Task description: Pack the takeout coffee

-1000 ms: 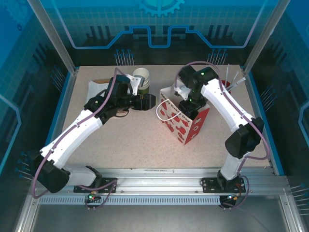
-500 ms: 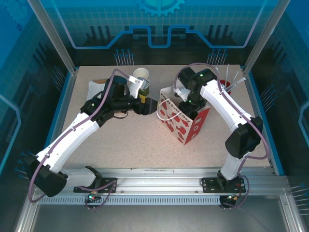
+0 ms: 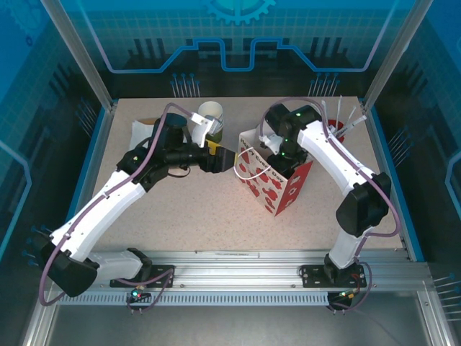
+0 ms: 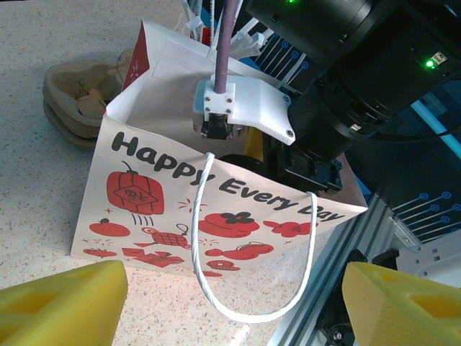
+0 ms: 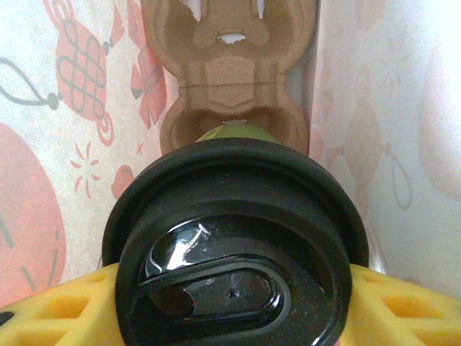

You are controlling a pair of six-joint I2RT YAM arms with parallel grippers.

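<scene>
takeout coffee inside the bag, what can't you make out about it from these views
- Right wrist: on the takeout coffee, the lid hides all but a green sliver of cup, so whether its base sits in the cardboard carrier cannot be told.
- Top external: the right arm covers the gift bag mouth, hiding the inside.
- Left wrist: the right arm blocks the bag's inside too; the bag's floor is behind its front wall.

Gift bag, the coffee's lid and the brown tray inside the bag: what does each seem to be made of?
Gift bag: white paper, matte and printed in red. It holds sharp creases and has a twisted cord handle.
Lid: black plastic, glossy, with a bright highlight on it.
Tray: likely moulded paper pulp, brown, dull and fibrous-looking.
</scene>
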